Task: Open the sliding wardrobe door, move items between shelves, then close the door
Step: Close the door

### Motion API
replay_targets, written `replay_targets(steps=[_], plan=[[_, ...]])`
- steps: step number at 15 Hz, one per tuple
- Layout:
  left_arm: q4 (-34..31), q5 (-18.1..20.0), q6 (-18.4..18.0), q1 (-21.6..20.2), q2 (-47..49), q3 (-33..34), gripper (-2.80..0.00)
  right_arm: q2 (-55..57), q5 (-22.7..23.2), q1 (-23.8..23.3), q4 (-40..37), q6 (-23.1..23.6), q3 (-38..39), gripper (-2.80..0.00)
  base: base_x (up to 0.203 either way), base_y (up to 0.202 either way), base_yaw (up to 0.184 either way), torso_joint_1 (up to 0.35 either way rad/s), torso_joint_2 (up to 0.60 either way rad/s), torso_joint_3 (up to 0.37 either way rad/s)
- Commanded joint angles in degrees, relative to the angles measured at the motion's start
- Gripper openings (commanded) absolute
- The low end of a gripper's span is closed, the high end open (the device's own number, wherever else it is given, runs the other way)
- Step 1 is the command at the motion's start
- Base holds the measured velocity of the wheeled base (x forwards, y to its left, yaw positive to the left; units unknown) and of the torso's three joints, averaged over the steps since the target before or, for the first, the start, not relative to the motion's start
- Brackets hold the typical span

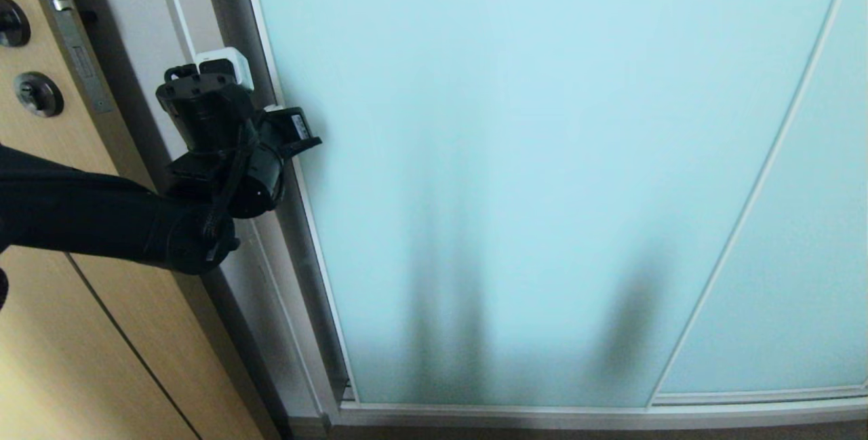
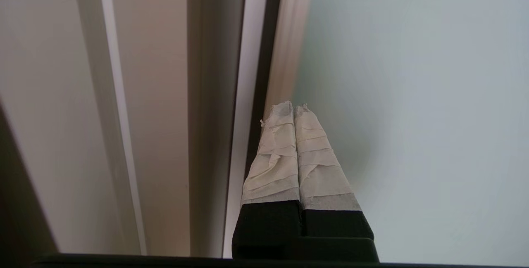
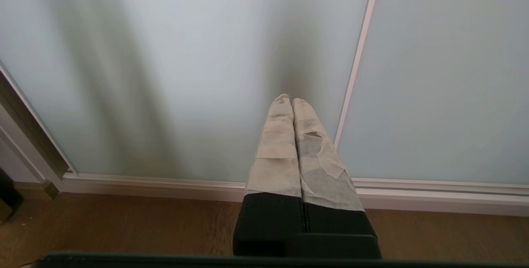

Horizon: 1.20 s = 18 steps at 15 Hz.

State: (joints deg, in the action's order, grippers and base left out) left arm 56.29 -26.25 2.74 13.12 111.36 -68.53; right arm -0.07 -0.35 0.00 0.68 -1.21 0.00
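The sliding wardrobe door [image 1: 515, 155] is a frosted pale aqua glass panel in a thin silver-white frame, and it stands closed across the head view. My left gripper [image 1: 227, 67] reaches in from the left, and its white-taped fingers sit at the door's left frame edge. In the left wrist view the left gripper [image 2: 293, 109] is shut on nothing, with its tips by the frame strip [image 2: 287, 53] beside the glass [image 2: 413, 94]. My right gripper [image 3: 291, 100] is shut and empty. It points at the low part of the door [image 3: 186, 74]. The items and shelves are hidden behind the door.
A tan wood-grain door [image 1: 81, 345] with dark round hardware [image 1: 37, 94] stands left of the wardrobe's pale side post [image 1: 169, 13]. A second frosted panel [image 1: 800, 257] lies to the right. The bottom track [image 1: 542, 416] runs along the wooden floor [image 3: 124, 226].
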Motion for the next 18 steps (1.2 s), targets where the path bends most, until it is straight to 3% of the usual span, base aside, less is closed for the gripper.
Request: replay_targets(steps=[1,7,18], plan=[[0.83,0.09,0.15,-0.29,1.84,-0.55,-2.8,0.07,0.0,0.0,0.02,-0.02,0.0,-2.8,0.0,0.0,0.0,0.0,0.0,0.0],[2.23,2.25,0.26,-0.76,5.18,-2.15,-2.8,0.07,0.0,-0.02,0.02,-0.02,0.0,-2.8,0.0,0.0,0.0,0.0,0.0,0.0],[4.82,2.83,0.91,-2.83,10.69,-4.99,-2.8,0.07,0.0,-0.05,0.02,-0.02,0.0,-2.8,0.0,0.0,0.0,0.0,0.0,0.0]])
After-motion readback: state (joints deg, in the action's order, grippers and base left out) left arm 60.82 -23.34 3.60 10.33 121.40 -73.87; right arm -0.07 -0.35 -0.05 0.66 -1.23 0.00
